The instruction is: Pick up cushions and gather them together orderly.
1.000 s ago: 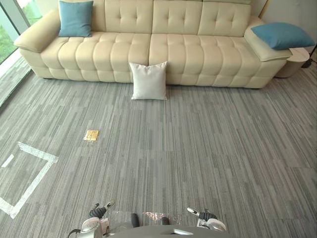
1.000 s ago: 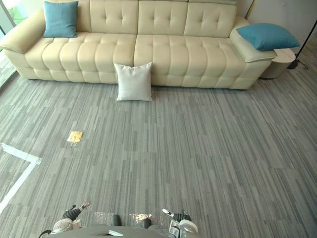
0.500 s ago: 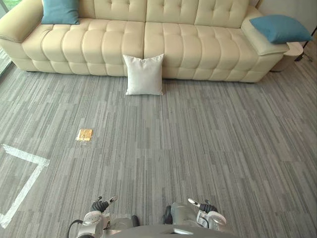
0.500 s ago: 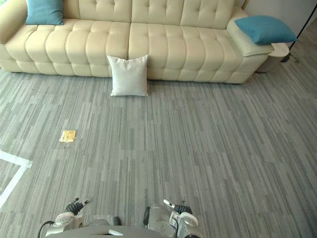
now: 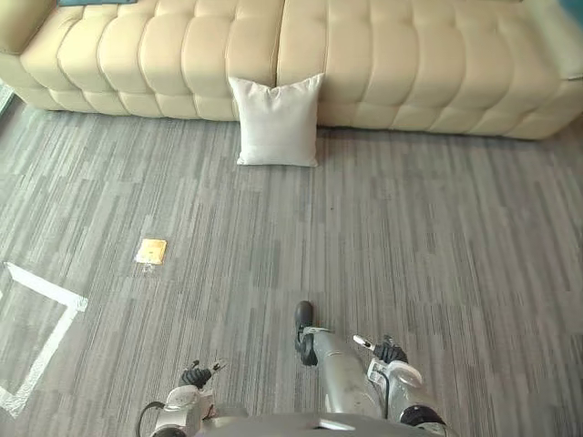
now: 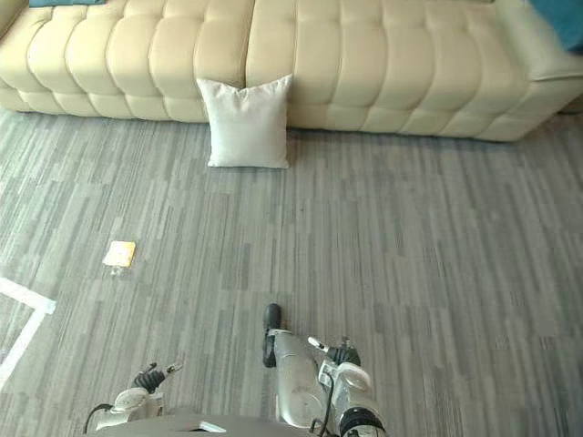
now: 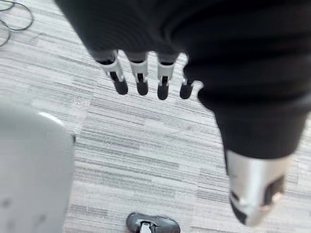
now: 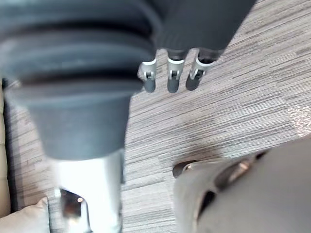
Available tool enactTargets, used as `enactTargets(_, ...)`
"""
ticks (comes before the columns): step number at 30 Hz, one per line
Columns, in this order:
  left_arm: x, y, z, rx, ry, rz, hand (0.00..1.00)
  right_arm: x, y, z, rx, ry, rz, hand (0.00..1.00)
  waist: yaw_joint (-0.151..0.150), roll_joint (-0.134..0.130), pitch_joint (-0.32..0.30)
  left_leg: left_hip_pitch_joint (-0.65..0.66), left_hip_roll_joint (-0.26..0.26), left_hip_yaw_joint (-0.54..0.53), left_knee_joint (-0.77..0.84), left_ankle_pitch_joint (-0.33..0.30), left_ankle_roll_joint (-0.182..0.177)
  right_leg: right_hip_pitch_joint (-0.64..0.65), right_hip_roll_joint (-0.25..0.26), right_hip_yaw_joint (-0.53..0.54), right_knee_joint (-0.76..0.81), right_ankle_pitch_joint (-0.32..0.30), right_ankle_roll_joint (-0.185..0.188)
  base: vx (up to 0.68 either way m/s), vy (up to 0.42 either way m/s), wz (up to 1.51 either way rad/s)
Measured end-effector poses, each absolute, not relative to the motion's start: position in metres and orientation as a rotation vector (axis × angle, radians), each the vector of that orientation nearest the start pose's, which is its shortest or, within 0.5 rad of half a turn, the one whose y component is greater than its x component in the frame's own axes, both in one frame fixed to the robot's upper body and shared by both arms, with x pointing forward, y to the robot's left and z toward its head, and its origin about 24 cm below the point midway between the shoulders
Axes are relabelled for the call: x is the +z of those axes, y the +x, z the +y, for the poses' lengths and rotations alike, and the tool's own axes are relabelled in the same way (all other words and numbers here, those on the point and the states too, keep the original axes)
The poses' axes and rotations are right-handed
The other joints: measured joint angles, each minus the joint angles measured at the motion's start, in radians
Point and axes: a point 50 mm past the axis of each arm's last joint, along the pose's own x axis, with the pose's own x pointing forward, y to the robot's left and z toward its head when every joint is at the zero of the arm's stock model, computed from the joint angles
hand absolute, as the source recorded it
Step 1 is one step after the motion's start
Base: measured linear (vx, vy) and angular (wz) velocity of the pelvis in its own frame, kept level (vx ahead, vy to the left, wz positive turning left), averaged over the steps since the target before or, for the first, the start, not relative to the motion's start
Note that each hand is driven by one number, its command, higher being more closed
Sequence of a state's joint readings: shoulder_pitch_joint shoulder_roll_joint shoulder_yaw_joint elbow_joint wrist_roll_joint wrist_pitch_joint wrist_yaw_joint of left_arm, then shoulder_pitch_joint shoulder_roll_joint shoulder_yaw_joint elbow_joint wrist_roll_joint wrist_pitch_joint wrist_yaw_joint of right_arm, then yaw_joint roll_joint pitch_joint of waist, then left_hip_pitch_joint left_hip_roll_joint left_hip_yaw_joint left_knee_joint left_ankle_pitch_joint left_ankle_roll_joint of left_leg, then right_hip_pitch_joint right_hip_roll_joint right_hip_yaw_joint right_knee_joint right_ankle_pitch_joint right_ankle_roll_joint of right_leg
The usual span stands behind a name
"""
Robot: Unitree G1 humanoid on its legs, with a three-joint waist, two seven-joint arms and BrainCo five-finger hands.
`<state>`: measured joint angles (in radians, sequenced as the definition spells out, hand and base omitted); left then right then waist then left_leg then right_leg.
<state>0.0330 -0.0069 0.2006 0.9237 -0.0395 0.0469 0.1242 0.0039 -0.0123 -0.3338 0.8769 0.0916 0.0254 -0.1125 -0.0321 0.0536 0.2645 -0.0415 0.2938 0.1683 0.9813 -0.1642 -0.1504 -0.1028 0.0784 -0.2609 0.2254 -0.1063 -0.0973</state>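
Note:
A white cushion [image 5: 276, 120] stands on the carpet, leaning against the front of the cream sofa [image 5: 410, 55]. One blue cushion [image 6: 560, 16] lies on the sofa's right armrest. The lower edge of another blue cushion [image 6: 64, 3] shows at the sofa's left end. Both hands hang low at the near edge, far from every cushion. My left hand [image 5: 199, 375] has relaxed, straight fingers [image 7: 142, 80] over bare carpet. The fingers [image 8: 171, 75] of my right hand [image 5: 383, 349] are also relaxed and hold nothing.
A small gold floor plate [image 5: 151, 250] is set into the grey striped carpet on the left. White tape lines [image 5: 46, 309] mark a corner further left. Open carpet lies between me and the sofa.
The camera has moved forward and tipped down, so the sofa and white cushion sit closer and the blue cushions have slid to the top edge. No cushion has moved.

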Motion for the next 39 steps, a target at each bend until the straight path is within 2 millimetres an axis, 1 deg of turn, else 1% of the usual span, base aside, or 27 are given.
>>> enactTargets(2,-0.144,0.14,0.18,0.321,-0.088,0.965,0.0,-0.136,0.147,-0.209,-0.457,0.172,0.895,0.0,0.013,-0.007,0.002,-0.119,0.005,0.053,0.025,-0.039,0.032,0.072,0.002,0.0,-0.054,-0.013,0.011,0.37,-0.146,0.08)
enactTargets(3,-0.142,0.144,0.18,0.322,-0.092,0.949,0.0,-0.136,0.148,-0.208,-0.454,0.172,0.892,0.0,0.025,-0.004,0.0,-0.186,0.004,0.099,-0.021,-0.064,0.049,0.114,0.004,0.002,-0.084,-0.014,0.015,0.37,-0.078,-0.05)
enactTargets(4,-0.141,0.145,0.182,0.331,-0.096,0.944,0.0,-0.135,0.149,-0.207,-0.449,0.173,0.892,0.0,0.036,-0.005,0.001,-0.228,0.002,0.145,-0.111,-0.08,0.066,0.153,0.003,0.006,-0.112,-0.015,0.02,0.38,-0.057,-0.11)
enactTargets(5,-0.141,0.145,0.182,0.334,-0.101,0.944,0.0,-0.136,0.15,-0.205,-0.447,0.176,0.894,0.0,0.041,-0.006,0.002,-0.238,-0.002,0.161,-0.172,-0.08,0.066,0.174,0.002,0.009,-0.12,-0.018,0.025,0.4,-0.013,-0.23)
enactTargets(6,-0.141,0.144,0.182,0.344,-0.106,0.946,0.0,-0.136,0.149,-0.202,-0.445,0.184,0.896,0.0,0.055,-0.009,0.004,-0.244,-0.02,0.17,-0.338,-0.076,0.066,0.216,-0.001,0.022,-0.132,-0.029,0.044,0.38,0.042,-0.31)
enactTargets(7,-0.141,0.143,0.184,0.355,-0.111,0.946,0.0,-0.136,0.149,-0.2,-0.444,0.191,0.893,0.0,0.065,-0.012,0.003,-0.239,-0.046,0.15,-0.506,-0.045,0.066,0.258,-0.008,0.032,-0.145,-0.043,0.065,0.37,0.073,-0.34)
enactTargets(9,-0.142,0.143,0.183,0.353,-0.107,0.948,0.0,-0.136,0.149,-0.197,-0.44,0.196,0.885,0.0,0.071,-0.016,-0.007,-0.239,-0.079,0.107,-0.691,0.031,0.065,0.296,-0.023,0.037,-0.17,-0.07,0.094,0.29,0.138,-0.35)
enactTargets(10,-0.142,0.142,0.183,0.353,-0.108,0.951,0.0,-0.136,0.149,-0.196,-0.438,0.195,0.887,0.0,0.072,-0.014,-0.008,-0.238,-0.082,0.102,-0.729,0.059,0.069,0.307,-0.028,0.049,-0.173,-0.08,0.106,0.41,0.301,-0.51)
enactTargets(11,-0.143,0.14,0.183,0.355,-0.108,0.959,0.0,-0.137,0.146,-0.194,-0.431,0.192,0.897,0.0,0.073,-0.018,-0.016,-0.234,-0.087,0.103,-0.744,0.141,0.079,0.321,-0.044,0.071,-0.169,-0.103,0.126,0.39,0.305,-0.45)
enactTargets(12,-0.145,0.138,0.183,0.358,-0.109,0.97,0.0,-0.137,0.145,-0.193,-0.423,0.188,0.9,0.0,0.074,-0.024,-0.036,-0.235,-0.1,0.106,-0.744,0.207,0.106,0.327,-0.06,0.087,-0.167,-0.118,0.146,0.53,0.384,-0.41)
enactTargets(13,-0.145,0.137,0.186,0.361,-0.105,0.975,0.0,-0.139,0.143,-0.191,-0.421,0.193,0.91,0.0,0.073,-0.032,-0.05,-0.239,-0.119,0.111,-0.724,0.233,0.147,0.332,-0.083,0.093,-0.165,-0.129,0.164,0.4,0.25,-0.17)
enactTargets(14,-0.144,0.138,0.193,0.369,-0.086,0.968,0.0,-0.143,0.137,-0.186,-0.417,0.203,0.939,0.0,0.07,-0.074,-0.06,-0.246,-0.148,0.133,-0.689,0.19,0.162,0.327,-0.128,0.089,-0.15,-0.133,0.172,0.48,0.284,-0.07)
enactTargets(15,-0.143,0.138,0.197,0.371,-0.075,0.969,0.0,-0.145,0.135,-0.182,-0.413,0.212,0.957,0.0,0.073,-0.093,-0.07,-0.255,-0.166,0.135,-0.644,0.144,0.17,0.318,-0.153,0.086,-0.119,-0.133,0.173,0.37,0.219,0.03)
enactTargets(16,-0.144,0.138,0.197,0.369,-0.072,0.972,0.0,-0.146,0.134,-0.182,-0.411,0.213,0.963,0.0,0.076,-0.095,-0.073,-0.253,-0.172,0.138,-0.623,0.117,0.175,0.311,-0.165,0.088,-0.087,-0.133,0.174,0.51,0.34,0.05)
enactTargets(18,-0.146,0.136,0.196,0.362,-0.066,0.993,0.0,-0.146,0.135,-0.183,-0.405,0.203,0.967,0.0,0.083,-0.098,-0.078,-0.189,-0.205,0.156,-0.614,0.036,0.198,0.209,-0.219,0.121,0.228,-0.127,0.189,0.46,0.336,-0.04)
enactTargets(20,-0.148,0.133,0.195,0.346,-0.046,1.008,0.0,-0.145,0.137,-0.184,-0.401,0.198,0.963,0.0,0.08,-0.1,-0.079,-0.141,-0.23,0.155,-0.624,0.004,0.207,0.127,-0.258,0.137,0.44,-0.066,0.196,0.28,0.198,0.01)
enactTargets(21,-0.149,0.131,0.196,0.331,-0.026,1.021,0.0,-0.145,0.139,-0.185,-0.4,0.193,0.957,0.0,0.07,-0.095,-0.076,-0.09,-0.248,0.156,-0.636,-0.017,0.211,0.065,-0.295,0.143,0.614,-0.03,0.187,0.35,0.207,0.18)
enactTargets(22,-0.151,0.125,0.197,0.332,-0.019,1.041,0.0,-0.144,0.142,-0.185,-0.389,0.181,0.952,0.0,0.058,-0.089,-0.077,-0.037,-0.259,0.155,-0.654,-0.03,0.215,0.017,-0.315,0.133,0.723,-0.038,0.187,0.35,0.179,0.16)
enactTargets(23,-0.152,0.123,0.197,0.34,-0.019,1.047,0.0,-0.143,0.143,-0.185,-0.383,0.175,0.948,0.0,0.057,-0.09,-0.078,-0.01,-0.262,0.155,-0.667,-0.033,0.216,-0.013,-0.316,0.133,0.759,-0.048,0.186,0.33,0.117,0.16)
enactTargets(26,-0.152,0.125,0.195,0.342,-0.025,1.051,0.0,-0.14,0.148,-0.185,-0.386,0.178,0.919,0.0,0.047,-0.09,-0.078,0.081,-0.266,0.121,-0.745,-0.038,0.214,-0.152,-0.275,0.101,0.765,-0.115,0.175,0.3,0.031,0.31)
enactTargets(27,-0.152,0.124,0.194,0.34,-0.028,1.059,0.0,-0.139,0.149,-0.188,-0.398,0.18,0.912,0.0,0.04,-0.085,-0.074,0.123,-0.262,0.107,-0.774,-0.039,0.212,-0.173,-0.251,0.078,0.678,-0.138,0.171,0.29,-0.054,0.34)
enactTargets(29,-0.153,0.121,0.192,0.352,-0.045,1.065,0.0,-0.139,0.149,-0.189,-0.403,0.181,0.909,0.0,0.03,-0.078,-0.071,0.17,-0.254,0.094,-0.804,-0.049,0.196,-0.18,-0.219,0.047,0.482,-0.133,0.167,0.31,-0.105,0.34)
enactTargets(31,-0.154,0.121,0.19,0.357,-0.059,1.068,0.0,-0.139,0.147,-0.193,-0.425,0.193,0.909,0.0,0.029,-0.073,-0.069,0.224,-0.241,0.071,-0.822,-0.078,0.162,-0.187,-0.187,0.026,0.208,-0.061,0.137,0.34,-0.171,0.27)
enactTargets(33,-0.155,0.12,0.19,0.363,-0.069,1.072,0.0,-0.139,0.147,-0.194,-0.429,0.193,0.909,0.0,0.029,-0.07,-0.068,0.25,-0.227,0.059,-0.826,-0.113,0.133,-0.19,-0.175,0.031,0.059,0.014,0.133,0.4,-0.229,0.19)
enactTargets(35,-0.156,0.12,0.186,0.363,-0.087,1.078,0.0,-0.139,0.145,-0.197,-0.437,0.187,0.912,0.0,0.023,-0.065,-0.066,0.29,-0.209,0.025,-0.833,-0.154,0.102,-0.175,-0.171,0.031,0.054,0.137,0.124,0.44,-0.278,0.41)
enactTargets(37,-0.157,0.122,0.173,0.332,-0.12,1.081,0.0,-0.138,0.14,-0.211,-0.483,0.178,0.909,0.0,0.022,-0.018,-0.059,0.326,-0.175,-0.002,-0.86,-0.149,0.09,-0.198,-0.152,0.006,0.177,0.049,0.087,0.47,-0.293,0.44)
enactTargets(39,-0.157,0.122,0.166,0.323,-0.14,1.082,0.0,-0.138,0.139,-0.214,-0.49,0.175,0.903,0.0,0.012,-0.001,-0.066,0.322,-0.143,-0.028,-0.836,-0.106,0.07,-0.195,-0.141,-0.028,0.233,-0.028,0.069,0.41,-0.257,0.23)
